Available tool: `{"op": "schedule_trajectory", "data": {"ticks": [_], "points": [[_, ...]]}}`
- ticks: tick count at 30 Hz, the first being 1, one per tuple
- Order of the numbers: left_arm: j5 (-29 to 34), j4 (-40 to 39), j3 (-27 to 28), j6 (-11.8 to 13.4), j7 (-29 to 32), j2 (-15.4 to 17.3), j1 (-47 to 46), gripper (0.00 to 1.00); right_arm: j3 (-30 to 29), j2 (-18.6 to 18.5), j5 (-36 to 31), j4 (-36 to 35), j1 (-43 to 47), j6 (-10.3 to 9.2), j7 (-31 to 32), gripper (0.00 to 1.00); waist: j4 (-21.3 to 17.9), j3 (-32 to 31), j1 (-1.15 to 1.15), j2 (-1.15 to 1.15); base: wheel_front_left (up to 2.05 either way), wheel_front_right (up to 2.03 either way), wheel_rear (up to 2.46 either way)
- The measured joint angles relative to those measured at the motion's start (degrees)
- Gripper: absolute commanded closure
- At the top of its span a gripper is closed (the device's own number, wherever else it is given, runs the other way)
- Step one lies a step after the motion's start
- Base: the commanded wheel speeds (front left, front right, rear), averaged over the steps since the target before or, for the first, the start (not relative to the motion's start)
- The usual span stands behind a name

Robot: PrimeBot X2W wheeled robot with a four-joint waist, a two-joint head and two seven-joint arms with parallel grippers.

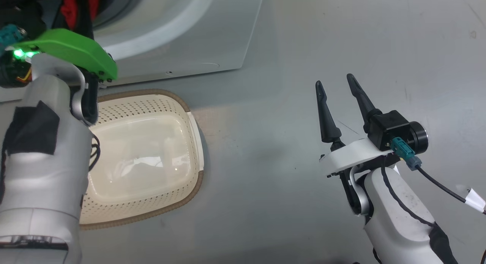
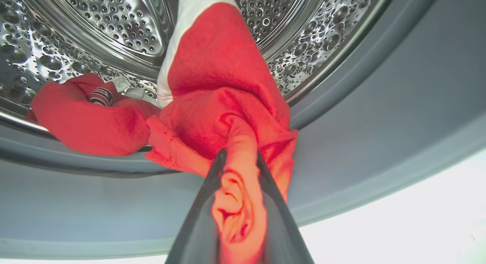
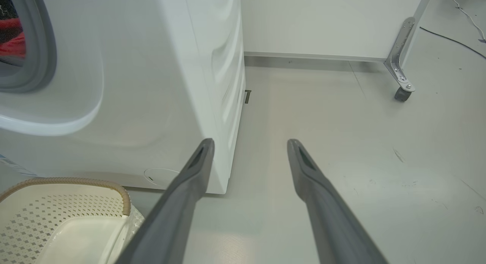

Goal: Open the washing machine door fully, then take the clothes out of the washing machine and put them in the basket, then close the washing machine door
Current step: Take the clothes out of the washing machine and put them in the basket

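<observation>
The red clothes (image 2: pixel 212 85) lie at the mouth of the washing machine (image 2: pixel 360 104), one fold clenched in the left gripper (image 2: pixel 240 154); their white tag (image 2: pixel 120 82) is too small to read. The basket (image 1: pixel 152 104) stands just before the machine; the right gripper (image 1: pixel 333 79) hangs spread wide, empty

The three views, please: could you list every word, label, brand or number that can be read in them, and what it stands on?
No text is readable.
Small white tag among the clothes in the drum: print too blurred.
Blue label at the base of the washing machine: only a sliver, unreadable.
White cable tag by the right arm: nothing legible.
</observation>
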Motion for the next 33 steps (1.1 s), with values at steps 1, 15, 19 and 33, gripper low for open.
{"op": "schedule_trajectory", "data": {"ticks": [1, 15, 19, 33], "points": [[-0.14, -0.23, -0.75, 0.0, -0.52, -0.19, 0.95, 1.0, -0.09, -0.01, 0.0, 0.12, 0.13, 0.0, 0.0, 0.0, 0.24, -0.6, 0.0, 0.0, 0.0, 0.0, 0.0], [-3.63, -2.45, -5.01, 0.0, -3.03, -0.66, 15.28, 1.0, -1.23, -0.08, 0.1, 2.66, 4.17, -0.01, 0.0, 0.0, 3.52, -9.03, 0.0, 0.0, 0.0, 0.0, 0.0], [-3.88, -3.23, -6.02, 0.0, -3.47, -0.42, 18.93, 1.0, -1.12, -0.08, 0.12, 2.67, 4.78, 0.0, 0.0, 0.0, 4.3, -10.91, 0.0, 0.0, 0.0, 0.0, 0.0], [-5.94, -1.09, -8.59, 0.0, -3.52, -0.23, 33.32, 1.0, -0.93, -0.13, 0.19, 2.78, 6.17, 0.07, 0.0, 0.0, 5.18, -13.14, 0.0, 0.0, 0.0, 0.0, 0.0]]}}
